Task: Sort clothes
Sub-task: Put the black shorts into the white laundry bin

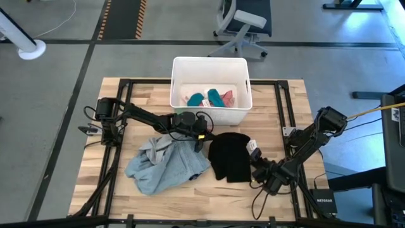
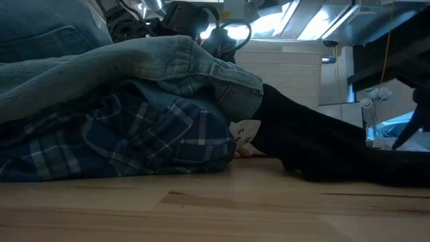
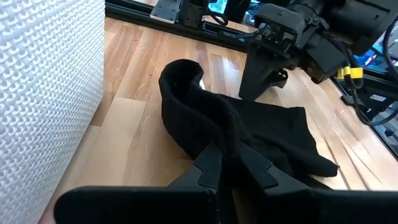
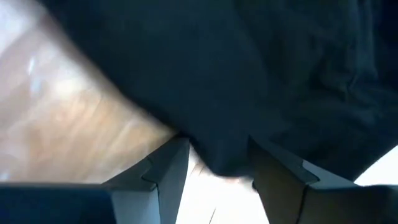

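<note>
A black garment (image 1: 229,158) lies on the wooden table, right of centre. My left gripper (image 1: 204,135) is shut on its far-left edge. My right gripper (image 1: 257,167) is part open around its right edge, beside a white tag (image 1: 252,147). A grey-blue shirt (image 1: 168,161) lies bunched to the left of the black garment. In the low view it rests on top of a blue-and-white plaid shirt (image 2: 134,138). Teal (image 1: 214,97) and pink (image 1: 228,97) pieces lie inside the white bin (image 1: 209,66). My left gripper pinches the black garment's far-left edge between its two fingers (image 3: 208,174), coming in low from the table's left. The cloth runs away from the fingers, slack, and lies on the table. My right gripper has a bunched edge of the black garment (image 4: 217,155) between its two fingers (image 4: 168,171), coming in low from the table's right. The cloth fills the gap between them; whether it is one layer or several, I cannot tell. The rest lies on the table.
The white bin's wall (image 3: 43,93) stands close beside my left gripper, at the table's far centre. A black frame rail (image 1: 281,114) runs round the table. Bare wood (image 1: 221,196) shows along the near edge.
</note>
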